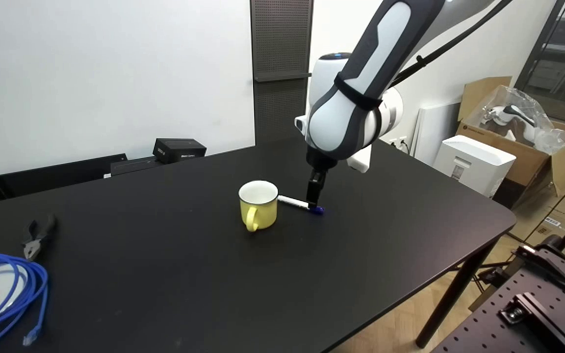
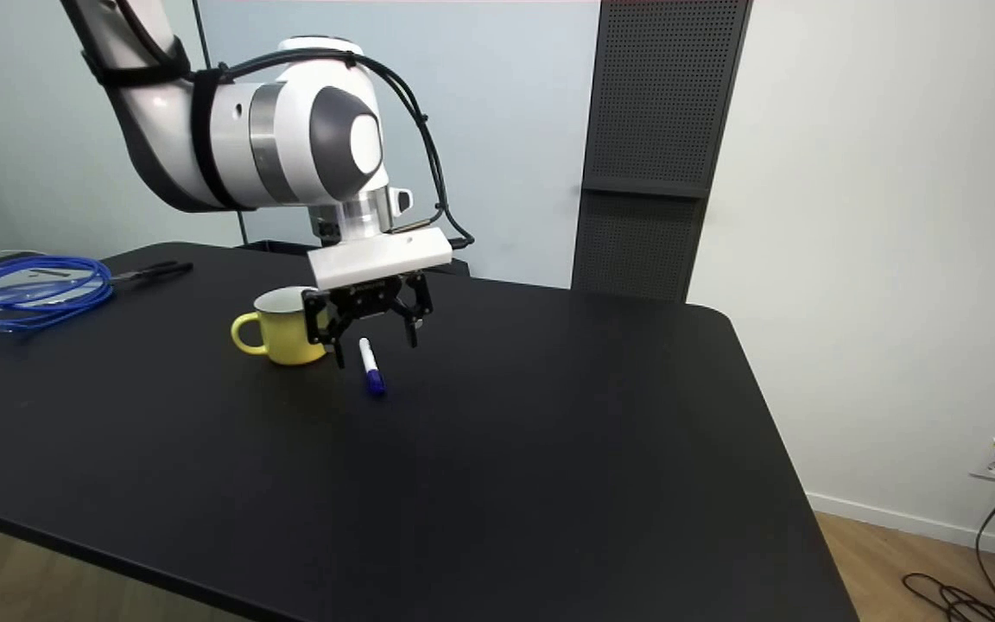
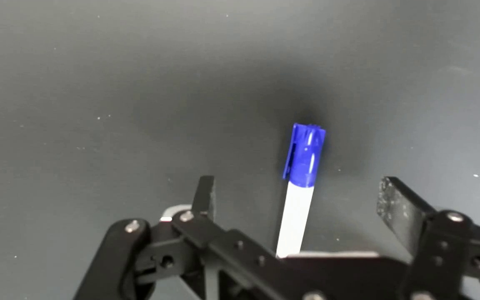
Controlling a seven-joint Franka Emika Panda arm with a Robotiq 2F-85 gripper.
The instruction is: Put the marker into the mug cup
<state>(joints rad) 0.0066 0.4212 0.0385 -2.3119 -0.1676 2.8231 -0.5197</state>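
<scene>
Apparently pre-grasp: poised over blue-capped marker [image 3: 300,191], right of centre in wrist view, with wide-spread Robotiq gripper [image 3: 296,194]; next, probably, descent and closure.

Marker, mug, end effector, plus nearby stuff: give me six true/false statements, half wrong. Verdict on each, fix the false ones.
1. The marker lies on the table, outside the mug. True.
2. The marker is white all over. False: its cap is blue.
3. The end effector has its fingers apart. True.
4. The mug is lying on its side. False: it stands upright.
5. The pliers lie near the blue cable. True.
6. The mug has no handle. False: its handle shows in both exterior views.
</scene>
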